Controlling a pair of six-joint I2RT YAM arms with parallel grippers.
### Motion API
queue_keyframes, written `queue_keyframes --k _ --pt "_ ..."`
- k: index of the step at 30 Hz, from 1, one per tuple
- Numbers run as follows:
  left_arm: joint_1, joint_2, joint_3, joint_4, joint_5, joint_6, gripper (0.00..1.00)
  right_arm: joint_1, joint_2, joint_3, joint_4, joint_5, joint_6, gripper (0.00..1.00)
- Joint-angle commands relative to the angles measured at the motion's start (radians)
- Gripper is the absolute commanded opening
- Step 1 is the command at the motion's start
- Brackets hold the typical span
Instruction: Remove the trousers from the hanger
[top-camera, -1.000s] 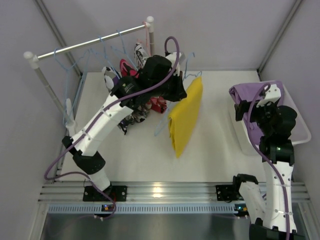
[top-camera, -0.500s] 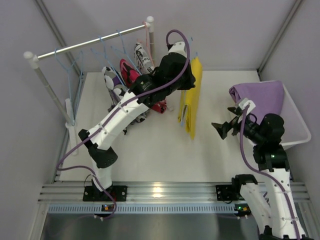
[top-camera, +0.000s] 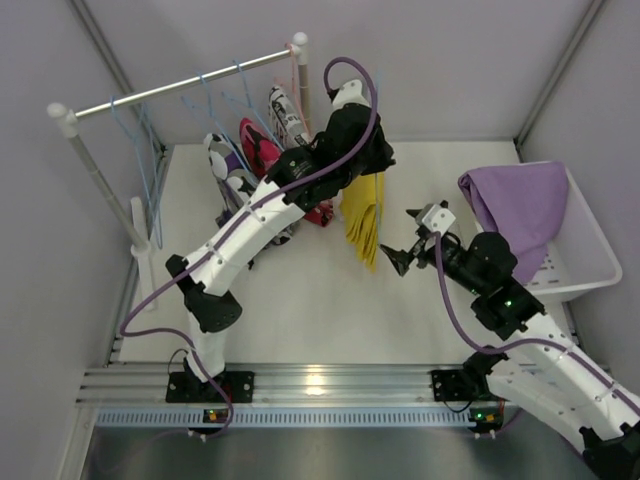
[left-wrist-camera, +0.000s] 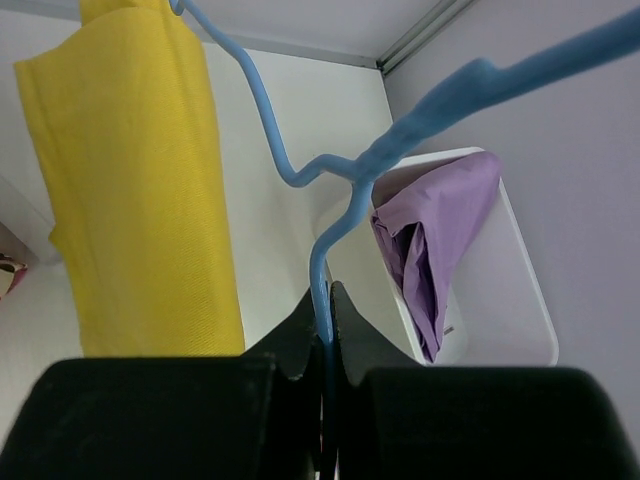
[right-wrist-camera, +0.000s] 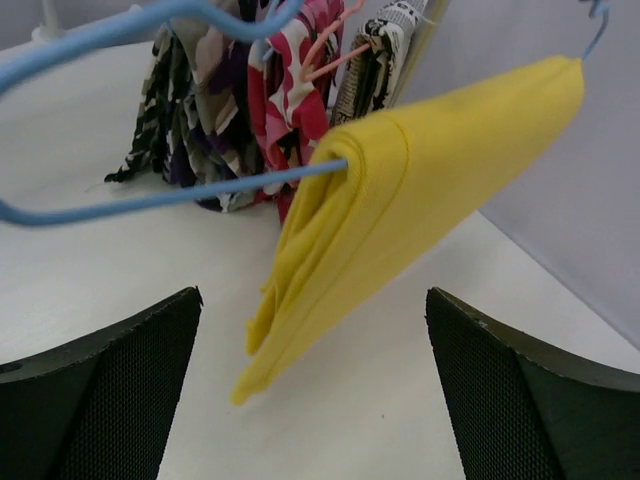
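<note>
Where the trousers are: the yellow trousers (top-camera: 364, 222) hang folded over a blue hanger (left-wrist-camera: 330, 190). They are up in the air, above the middle of the table (top-camera: 300, 300) and a bit toward 12 o'clock.

Other trousers: the purple trousers (top-camera: 520, 200) lie in the white basket (top-camera: 590, 270) at 3 o'clock. The printed trousers (top-camera: 255, 150) hang from the rail (top-camera: 180, 88) at 11 o'clock.

How the cloth feels: I think it is soft, light and floppy. It bends over the thin bar and will not break. It looks free to slide off the bar if it is pulled sideways.

Where to grab: I think the best spot is the loose bottom end of the yellow fold, or its thick folded edge. The bottom end is well away from the wire.

Left gripper (left-wrist-camera: 322, 310): it is closed tight. It pinches the thin stem of the blue hanger and holds it up.

Right gripper (top-camera: 405, 240): it is wide apart and holds nothing. It sits at about 4 o'clock from the yellow trousers. It is near them and points at them, but it does not touch them. In its own camera the cloth shows between its two fingers (right-wrist-camera: 100, 390).

Step now: I think the right gripper has to go in and pinch the cloth next.
</note>
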Motion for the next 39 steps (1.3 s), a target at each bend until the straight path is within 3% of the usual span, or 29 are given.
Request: queue_keyframes --k 1,4,8,12,15,23,27,31,35,39 --pt "-0.004 -0.028 0.086 0.215 0.008 -0.028 0.00 0.078 0.057 -0.006 0.242 0.122 0.020 0.92" --pt "-0.004 -0.028 0.097 0.225 0.037 -0.037 0.00 0.114 0.109 -0.015 0.296 0.150 -0.019 0.89" --pt "-0.004 -0.025 0.110 0.225 0.070 -0.056 0.00 0.123 0.149 -0.037 0.353 0.352 -0.060 0.64" --pt "-0.004 -0.023 0.110 0.226 0.102 -0.068 0.00 0.095 0.164 -0.043 0.373 0.401 -0.108 0.44" --pt "-0.004 -0.025 0.112 0.231 0.114 -0.072 0.00 0.077 0.170 -0.045 0.376 0.409 -0.109 0.39" --pt "-0.004 -0.045 0.091 0.223 0.152 -0.103 0.00 0.059 0.199 -0.020 0.423 0.462 -0.091 0.38" --pt "-0.004 -0.051 0.084 0.219 0.185 -0.122 0.00 0.048 0.251 0.018 0.446 0.478 -0.070 0.55" --pt "-0.004 -0.059 0.083 0.217 0.205 -0.138 0.00 0.034 0.287 0.064 0.457 0.475 -0.060 0.54" --pt "-0.004 -0.069 0.081 0.214 0.223 -0.149 0.00 0.011 0.307 0.090 0.453 0.479 -0.042 0.44" --pt "-0.004 -0.080 0.064 0.209 0.237 -0.157 0.00 -0.004 0.301 0.104 0.445 0.460 -0.027 0.16"
